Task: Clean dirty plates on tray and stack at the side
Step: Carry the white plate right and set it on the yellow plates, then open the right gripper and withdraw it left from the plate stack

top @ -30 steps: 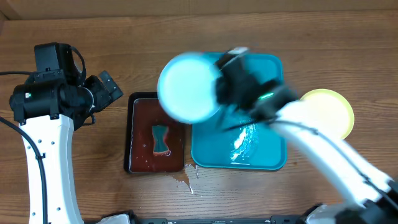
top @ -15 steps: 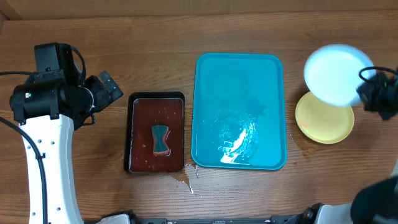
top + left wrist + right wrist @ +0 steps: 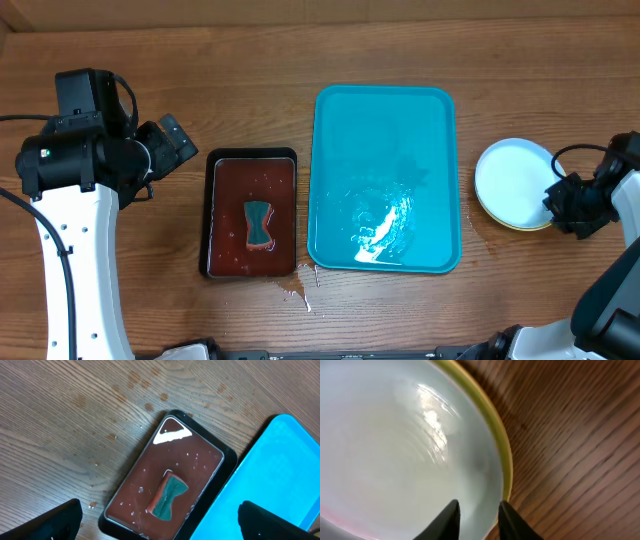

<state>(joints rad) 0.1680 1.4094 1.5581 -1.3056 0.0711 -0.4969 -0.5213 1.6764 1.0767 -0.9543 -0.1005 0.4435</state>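
Right gripper (image 3: 477,515) straddles the top plate's (image 3: 510,180) outer rim at the bench's right edge; it is opening to release the plate.

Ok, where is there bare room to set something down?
The tray is bare, though wet near its front. Bare table runs along the far edge, and between the left gripper and the dark tray. Crowded at right: the plates, right gripper at their rim.

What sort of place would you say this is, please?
Probably a robotics lab bench staged for dishwashing: two robot arms at a wooden table, a sponge in a dark tray, and plates stacked beside a turquoise tray.
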